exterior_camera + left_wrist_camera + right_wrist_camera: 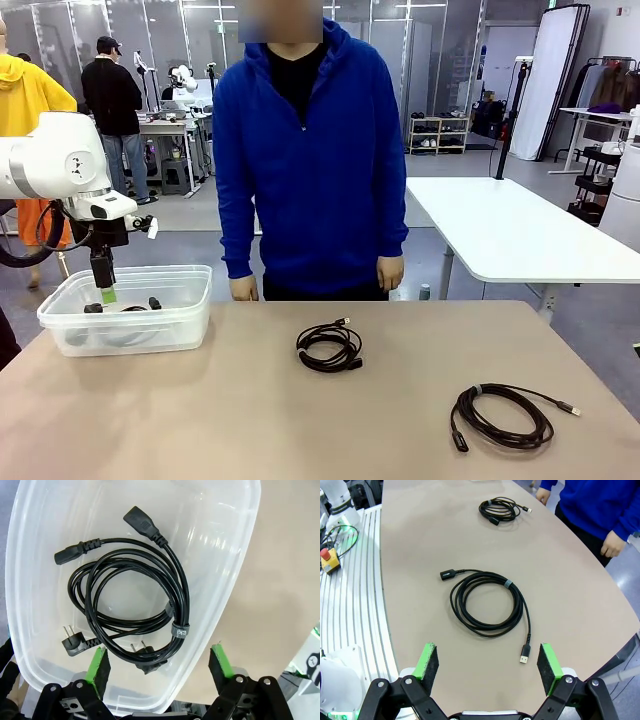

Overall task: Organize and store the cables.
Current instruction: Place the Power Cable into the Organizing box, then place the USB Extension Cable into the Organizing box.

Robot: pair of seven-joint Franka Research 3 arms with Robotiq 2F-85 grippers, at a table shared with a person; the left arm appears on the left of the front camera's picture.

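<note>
Nearest to you, toward the counter's (250,420) near right corner, one black cable (500,437) (507,584) lies flat as a loose round coil. It is bound with a small grey tie, and its silver-tipped plug trails off toward the right edge. The right hand (487,650) hangs off to the side of this coil, released: its green pads stand wide apart with nothing between them. Near the middle of the counter, well apart from the first, a second black cable (340,364) (497,510) rests in a tighter coil. At the far left corner stands a clear plastic bin (130,330) (225,555). In it lies a coil of black power cord (175,580), its plug ends spread over the bin floor. The left hand (107,295) (159,652) is positioned over the bin, also released, fingers spread and gripping nothing. At the far edge a person in a blue top stands with both hands (243,289) lowered, touching neither cable.
</note>
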